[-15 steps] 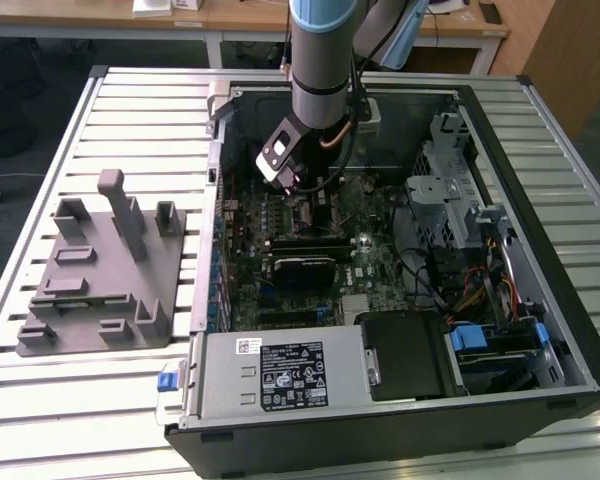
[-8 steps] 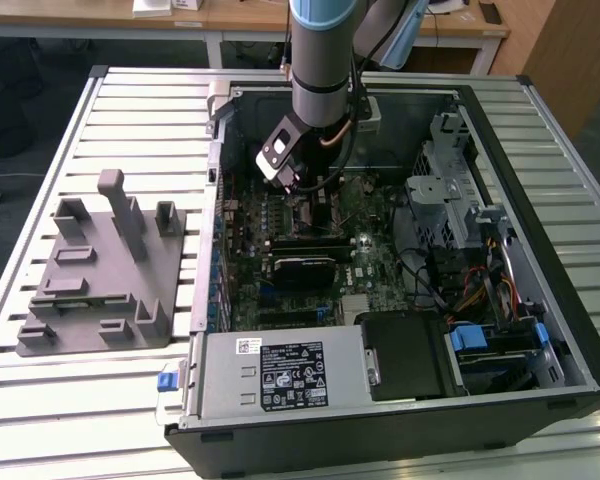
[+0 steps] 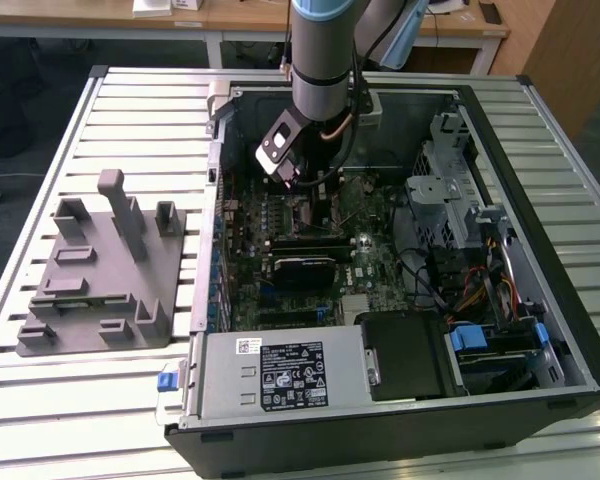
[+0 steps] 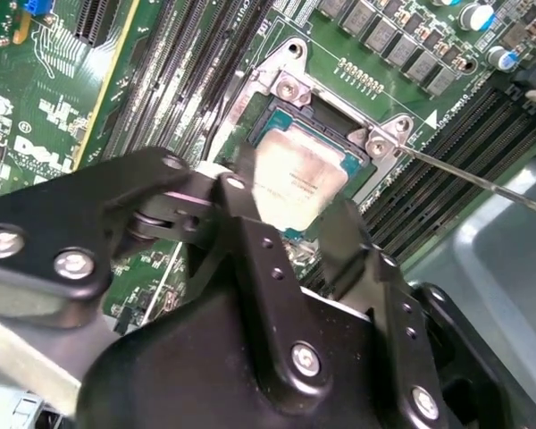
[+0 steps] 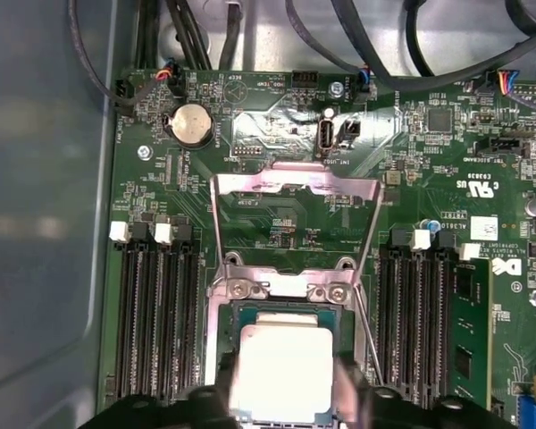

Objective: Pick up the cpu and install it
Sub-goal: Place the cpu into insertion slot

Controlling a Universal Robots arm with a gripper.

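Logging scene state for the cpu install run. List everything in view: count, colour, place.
silver slatted metal table: 1, silver, under everything.
open metal computer case: 1, black and grey, lying on the table.
grey plastic tray with upright blocks: 1, grey, on the table, at the exterior view's left of the case.
green motherboard: 1, green, inside the case.
silver labelled power supply box: 1, silver, at the case's near edge in the exterior view.
round coin battery: 1, silver, on the motherboard.
hinged metal load plate: 1, silver, swung open beside the socket.
silver square cpu: 1, pale silver, at the socket.
robot arm: 1, grey and blue, above the case.
black claw: 1, black, at the cpu.
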